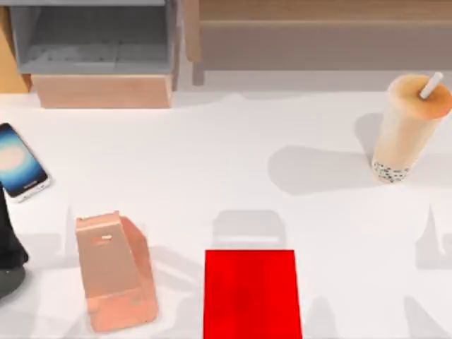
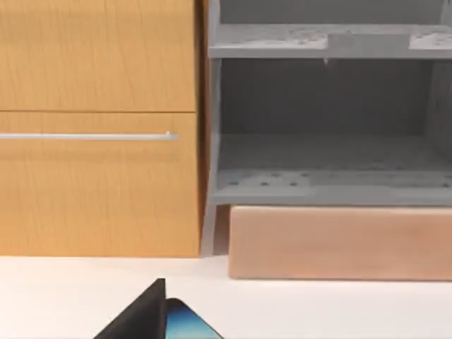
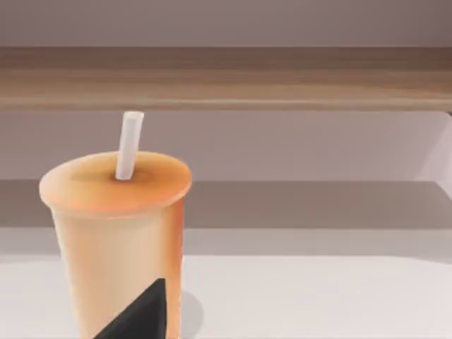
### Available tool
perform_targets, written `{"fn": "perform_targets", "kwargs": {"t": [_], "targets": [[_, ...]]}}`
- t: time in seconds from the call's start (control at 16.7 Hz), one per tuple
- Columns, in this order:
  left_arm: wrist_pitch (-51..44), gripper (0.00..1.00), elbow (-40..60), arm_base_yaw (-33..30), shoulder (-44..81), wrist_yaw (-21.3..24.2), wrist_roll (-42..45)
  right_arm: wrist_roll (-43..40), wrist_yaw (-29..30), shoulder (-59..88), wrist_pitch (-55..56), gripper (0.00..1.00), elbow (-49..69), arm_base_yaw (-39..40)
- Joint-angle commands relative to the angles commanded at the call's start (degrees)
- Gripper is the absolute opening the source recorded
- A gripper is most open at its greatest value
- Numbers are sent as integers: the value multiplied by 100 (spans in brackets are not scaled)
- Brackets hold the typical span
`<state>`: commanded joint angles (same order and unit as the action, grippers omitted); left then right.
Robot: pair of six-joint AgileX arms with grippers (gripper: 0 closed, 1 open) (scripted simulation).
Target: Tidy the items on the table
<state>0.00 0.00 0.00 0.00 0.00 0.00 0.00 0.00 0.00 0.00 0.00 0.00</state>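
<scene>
The smartphone (image 1: 20, 162), silver-edged with a glowing blue-white screen, lies near the table's (image 1: 233, 155) left edge. My left arm (image 1: 8, 247) comes in as a dark shape at the left edge, just in front of the phone. In the left wrist view a dark part of my left gripper (image 2: 138, 318) sits right beside the phone's corner (image 2: 189, 321). The tan bubble-tea cup (image 1: 408, 131) with its white straw (image 1: 431, 85) stands upright at the far right. In the right wrist view a dark part of my right gripper (image 3: 138, 314) overlaps the cup (image 3: 106, 233).
A pink-copper phone stand (image 1: 113, 272) stands front left and a red pad (image 1: 251, 293) lies front centre. At the back left is a wooden shelf unit with a grey compartment (image 1: 95, 39); a wooden drawer front (image 2: 95, 127) adjoins it. A low shelf (image 1: 318, 35) runs along the back right.
</scene>
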Motion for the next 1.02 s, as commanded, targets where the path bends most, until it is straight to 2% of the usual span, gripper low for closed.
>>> {"fn": "perform_targets", "kwargs": {"t": [0.24, 0.42, 1.02], "targets": [[-132, 100, 117, 13, 183, 0, 138, 0, 0, 0, 0, 100, 0, 0], [-624, 100, 553, 63, 860, 0, 652, 0, 0, 0, 0, 100, 0, 0], [-3648, 100, 3235, 367, 4988, 0, 3808, 0, 0, 0, 0, 100, 0, 0]]}}
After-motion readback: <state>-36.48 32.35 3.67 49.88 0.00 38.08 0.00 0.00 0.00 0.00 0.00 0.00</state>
